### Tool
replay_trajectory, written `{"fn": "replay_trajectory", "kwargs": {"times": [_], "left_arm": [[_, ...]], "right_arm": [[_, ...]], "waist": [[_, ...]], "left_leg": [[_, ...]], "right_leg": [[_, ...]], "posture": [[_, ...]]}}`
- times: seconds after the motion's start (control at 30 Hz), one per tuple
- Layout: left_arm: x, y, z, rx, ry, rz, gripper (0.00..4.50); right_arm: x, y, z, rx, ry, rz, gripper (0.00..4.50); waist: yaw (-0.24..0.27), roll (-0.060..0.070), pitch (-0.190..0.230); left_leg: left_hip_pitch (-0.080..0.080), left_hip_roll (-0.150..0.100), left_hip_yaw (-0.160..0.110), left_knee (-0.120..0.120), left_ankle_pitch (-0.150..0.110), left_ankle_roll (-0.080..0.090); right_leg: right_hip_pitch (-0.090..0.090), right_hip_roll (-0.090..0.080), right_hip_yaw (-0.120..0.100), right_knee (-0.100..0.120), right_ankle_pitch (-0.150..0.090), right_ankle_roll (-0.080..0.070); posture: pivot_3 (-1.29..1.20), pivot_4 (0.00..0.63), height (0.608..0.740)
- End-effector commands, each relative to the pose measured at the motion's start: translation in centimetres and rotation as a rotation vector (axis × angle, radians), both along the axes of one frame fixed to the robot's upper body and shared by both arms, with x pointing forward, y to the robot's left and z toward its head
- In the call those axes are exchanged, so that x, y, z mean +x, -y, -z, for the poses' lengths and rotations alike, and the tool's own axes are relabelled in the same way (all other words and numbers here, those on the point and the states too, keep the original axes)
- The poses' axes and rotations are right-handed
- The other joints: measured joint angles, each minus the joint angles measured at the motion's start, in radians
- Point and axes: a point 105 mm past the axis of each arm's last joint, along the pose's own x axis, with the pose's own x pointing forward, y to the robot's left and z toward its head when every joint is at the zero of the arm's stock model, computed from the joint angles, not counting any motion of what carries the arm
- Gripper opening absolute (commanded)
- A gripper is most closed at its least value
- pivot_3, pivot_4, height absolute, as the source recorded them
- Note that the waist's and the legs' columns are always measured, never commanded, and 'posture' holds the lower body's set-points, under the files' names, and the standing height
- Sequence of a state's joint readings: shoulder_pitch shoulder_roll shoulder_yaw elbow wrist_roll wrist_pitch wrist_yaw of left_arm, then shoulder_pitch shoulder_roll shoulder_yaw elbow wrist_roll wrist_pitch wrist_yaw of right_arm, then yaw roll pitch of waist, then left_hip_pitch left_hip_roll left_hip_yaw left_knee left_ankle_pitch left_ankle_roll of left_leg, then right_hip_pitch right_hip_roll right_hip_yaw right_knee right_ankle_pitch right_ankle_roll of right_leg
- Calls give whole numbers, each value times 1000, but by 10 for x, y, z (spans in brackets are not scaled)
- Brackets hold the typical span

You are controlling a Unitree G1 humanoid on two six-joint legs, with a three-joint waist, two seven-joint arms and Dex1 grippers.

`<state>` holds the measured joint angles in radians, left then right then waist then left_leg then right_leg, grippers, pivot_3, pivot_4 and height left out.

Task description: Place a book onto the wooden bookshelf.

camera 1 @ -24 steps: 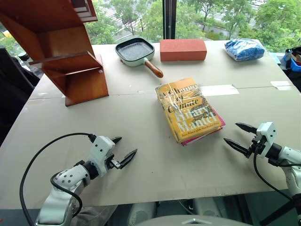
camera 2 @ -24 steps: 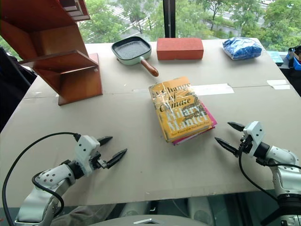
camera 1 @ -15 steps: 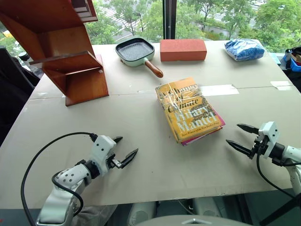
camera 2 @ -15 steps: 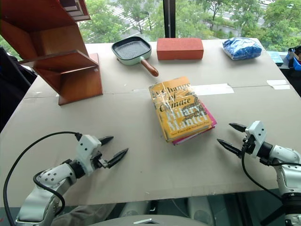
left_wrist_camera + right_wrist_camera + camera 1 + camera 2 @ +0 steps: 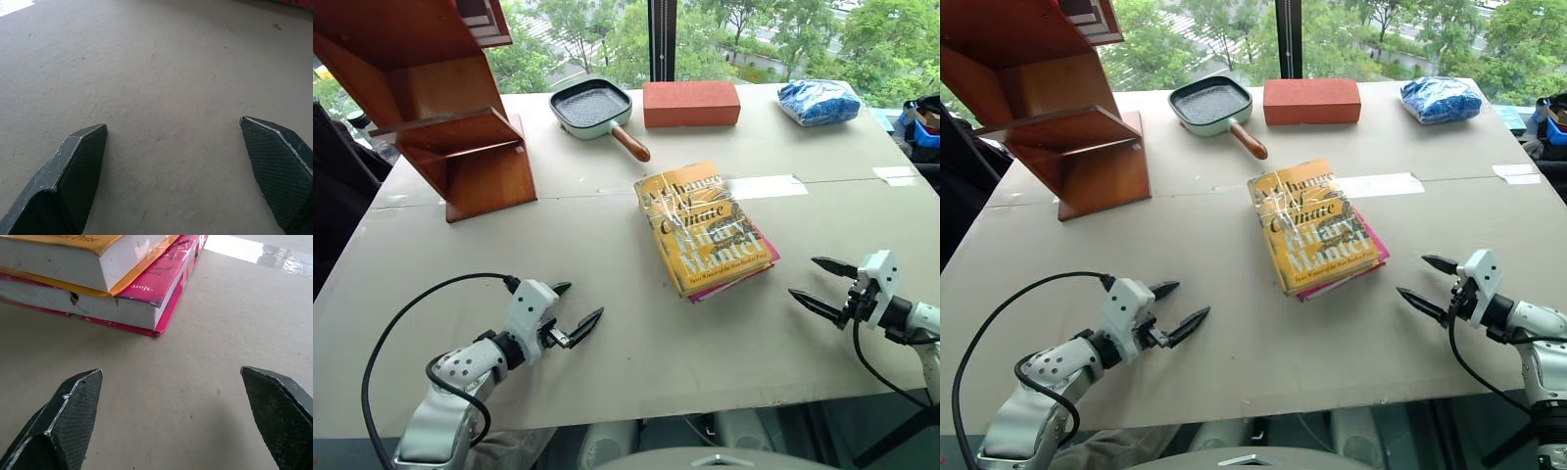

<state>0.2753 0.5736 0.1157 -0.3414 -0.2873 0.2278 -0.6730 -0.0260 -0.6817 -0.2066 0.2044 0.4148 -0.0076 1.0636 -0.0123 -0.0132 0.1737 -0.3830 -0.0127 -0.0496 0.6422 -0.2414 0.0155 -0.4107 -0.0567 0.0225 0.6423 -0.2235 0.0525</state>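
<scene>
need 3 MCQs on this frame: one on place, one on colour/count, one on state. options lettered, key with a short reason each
1. Where does the yellow-orange book lie?
A. On the wooden bookshelf
B. On top of a pink book, mid-table
C. In the pan

2. What colour is the bag at the table's far right corner?
A. Blue
B. Green
C. White

3. How do the two grippers stand?
A. Both shut on the book
B. Left open, right shut
C. Both open, holding nothing

Key:
1 B: the pink book shows under it in the right wrist view, and the wooden bookshelf stands apart at the far left.
2 A: the crinkled bag is plainly blue, beside the red brick and the pan.
3 C: the left gripper and right gripper have their fingers spread over bare table.
</scene>
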Motion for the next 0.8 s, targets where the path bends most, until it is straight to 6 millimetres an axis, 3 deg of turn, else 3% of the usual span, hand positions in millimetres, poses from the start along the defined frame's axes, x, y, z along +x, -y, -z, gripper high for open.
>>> {"fn": "replay_trajectory", "kwargs": {"times": [0.03, 0.37, 0.63, 0.8], "left_arm": [[-1, 0, 3, 12, -7, 10, 4461], [8, -1, 1, 18, 12, 24, 4461], [15, -1, -2, 20, 30, 22, 4461], [21, -3, -5, 26, 48, 19, 4461]], "right_arm": [[5, 6, -20, -6, 84, 18, 4500], [13, 8, -20, -47, 88, 25, 4500], [21, 16, -24, -65, 109, 72, 4500], [34, 26, -38, -58, 162, 148, 4500]], "waist": [[0, 0, 0], [8, 0, 0], [-4, 7, 4], [3, 8, 4]], "left_leg": [[0, 0, 0, 0, 0, 0], [0, 0, 0, 1, 0, 0], [-3, -25, -51, 4, 1, 0], [-2, -17, -43, 5, 1, -1]], "right_leg": [[0, 0, 0, 0, 0, 0], [0, 0, -1, 0, 1, -1], [16, -17, -39, 0, -4, 2], [14, -12, -33, 0, -4, 0]], "posture": [[0, 150, 740], [0, 150, 740], [0, 150, 740], [0, 150, 740]]}}
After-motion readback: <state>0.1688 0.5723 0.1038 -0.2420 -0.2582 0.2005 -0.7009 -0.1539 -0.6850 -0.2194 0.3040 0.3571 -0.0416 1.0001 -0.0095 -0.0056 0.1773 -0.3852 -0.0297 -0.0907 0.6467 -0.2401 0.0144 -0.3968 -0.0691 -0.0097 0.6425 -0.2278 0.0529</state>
